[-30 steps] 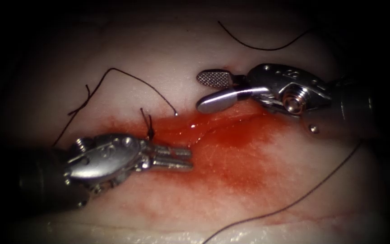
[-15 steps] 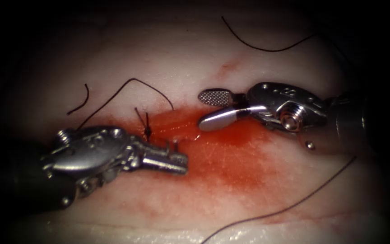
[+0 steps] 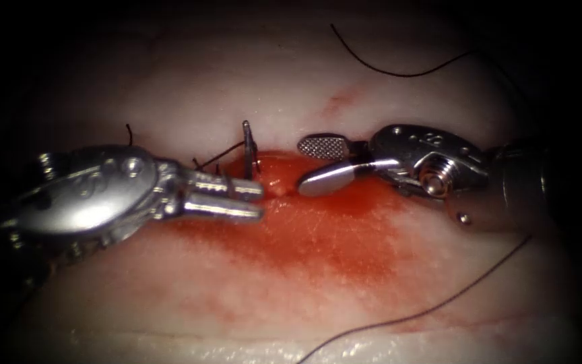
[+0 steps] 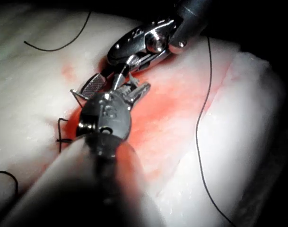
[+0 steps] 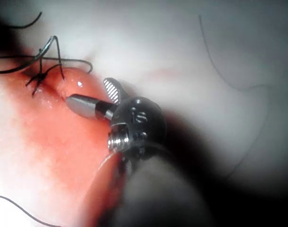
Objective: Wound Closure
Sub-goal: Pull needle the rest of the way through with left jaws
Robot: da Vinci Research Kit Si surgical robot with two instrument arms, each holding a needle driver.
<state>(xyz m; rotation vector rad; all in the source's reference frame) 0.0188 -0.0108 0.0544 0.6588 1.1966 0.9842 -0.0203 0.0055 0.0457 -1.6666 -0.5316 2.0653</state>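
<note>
The curved needle [image 3: 247, 148] stands upright at the far edge of the red cut [image 3: 318, 222] in the tissue [image 3: 250, 87]. Its lower end meets the jaws of my left tool [image 3: 261, 201], which look shut on it there. How much of the needle sits in the tissue is hidden. Short dark thread [image 3: 217, 158] runs from the needle to the left. My right tool [image 3: 302, 165] hovers just right of the needle, jaws open and holding nothing. The right wrist view shows the needle's arc [image 5: 53, 45] beside an earlier knot [image 5: 39, 78] and the open right tool [image 5: 87, 92]. The left tool [image 4: 143, 87] shows beside the needle [image 4: 77, 94].
A long strand of thread [image 3: 439, 307] crosses the near right of the tissue. Another strand [image 3: 399, 73] arcs across the far side. A short thread end [image 3: 129, 131] lies on the far left. Red fluid [image 3: 345, 249] stains the tissue around the cut.
My left tool shut at the cut, then moved up and left, and the needle now stands upright. The thread loop on the left has shortened. My right tool dropped slightly, then held still.
</note>
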